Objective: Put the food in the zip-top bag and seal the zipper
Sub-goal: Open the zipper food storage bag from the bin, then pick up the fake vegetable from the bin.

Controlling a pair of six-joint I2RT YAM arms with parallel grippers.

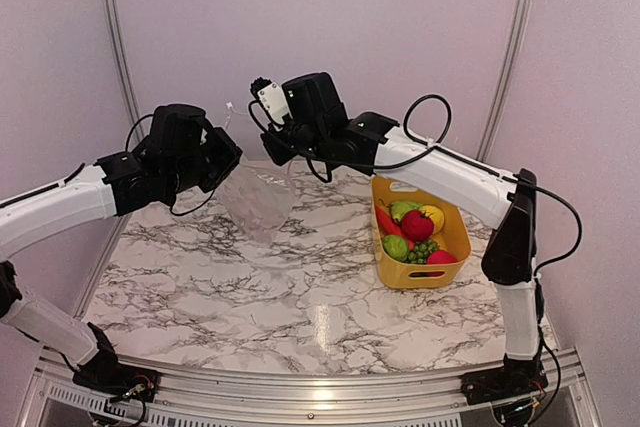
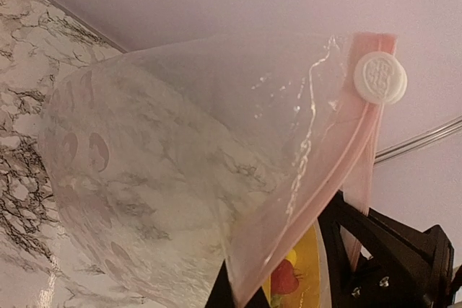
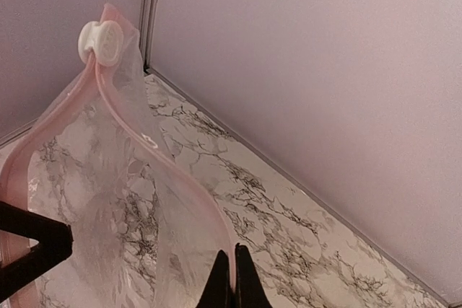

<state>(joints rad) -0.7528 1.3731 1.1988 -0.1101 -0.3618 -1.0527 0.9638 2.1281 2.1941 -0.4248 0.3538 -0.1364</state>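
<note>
Our left gripper (image 2: pixel 229 288) and right gripper (image 3: pixel 232 276) both pinch the bag (image 1: pixel 258 197) by its mouth, upper middle of the frame; we should pull it open gently so the food (image 1: pixel 415 229), right of the frame, fits

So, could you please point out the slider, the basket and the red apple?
slider (image 2: pixel 380 77), left wrist view, its round face.
basket (image 1: pixel 460 232), top view, right wall.
red apple (image 1: pixel 417 225), top view, its middle.
</note>
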